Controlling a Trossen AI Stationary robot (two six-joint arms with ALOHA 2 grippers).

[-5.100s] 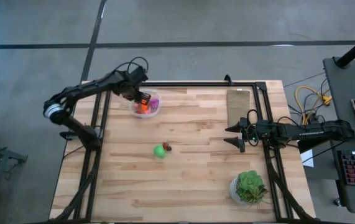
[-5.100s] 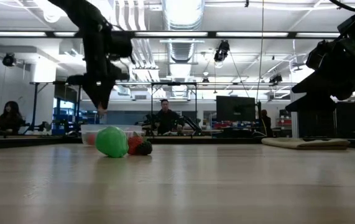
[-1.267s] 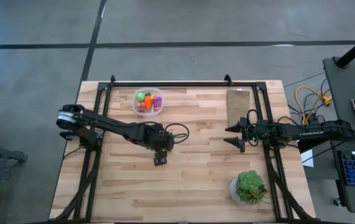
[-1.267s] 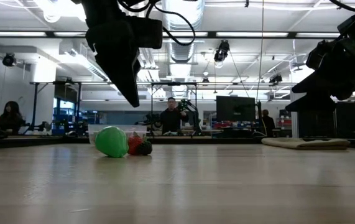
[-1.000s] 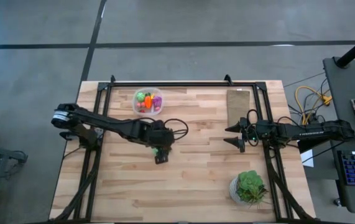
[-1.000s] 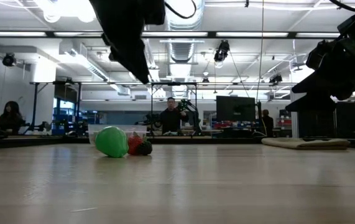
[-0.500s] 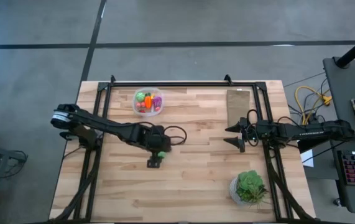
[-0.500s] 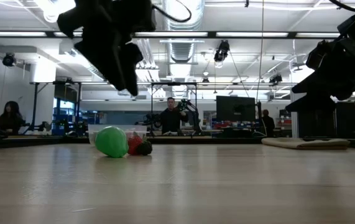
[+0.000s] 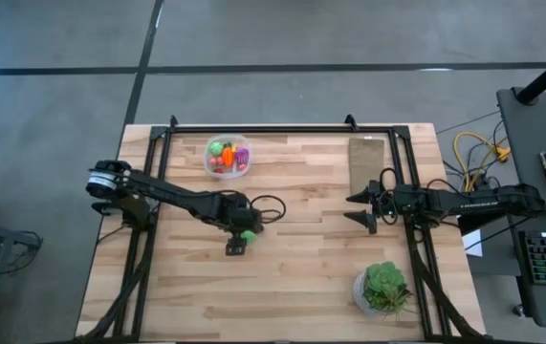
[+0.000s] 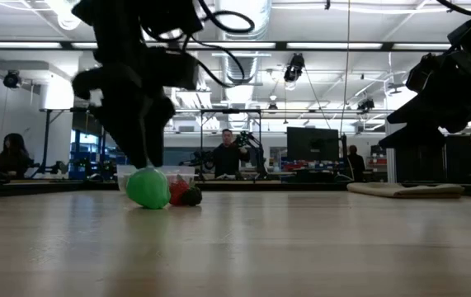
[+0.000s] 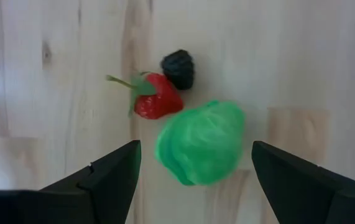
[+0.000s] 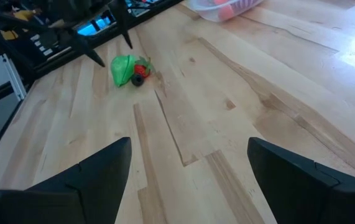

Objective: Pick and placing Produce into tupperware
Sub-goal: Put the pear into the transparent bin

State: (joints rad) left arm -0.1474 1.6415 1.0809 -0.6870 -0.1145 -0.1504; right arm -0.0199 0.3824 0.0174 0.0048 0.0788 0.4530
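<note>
In the high view, left of centre, my left hand (image 9: 237, 241) is hovering with fingers spread, released, directly over the green ball (image 11: 200, 142), which is lying on the tabletop (image 9: 301, 277) between my fingers in the wrist view. A red strawberry (image 11: 155, 100) is touching the ball, with a dark berry (image 11: 178, 68) just beside it. At upper left of the tabletop the tupperware (image 9: 228, 157) is holding orange, green, red and purple produce. At right of centre my right hand (image 9: 362, 209) is waiting, fingers apart, grasping nothing, near the tan board (image 9: 368, 159). A potted plant (image 9: 383, 287) is standing at lower right.
</note>
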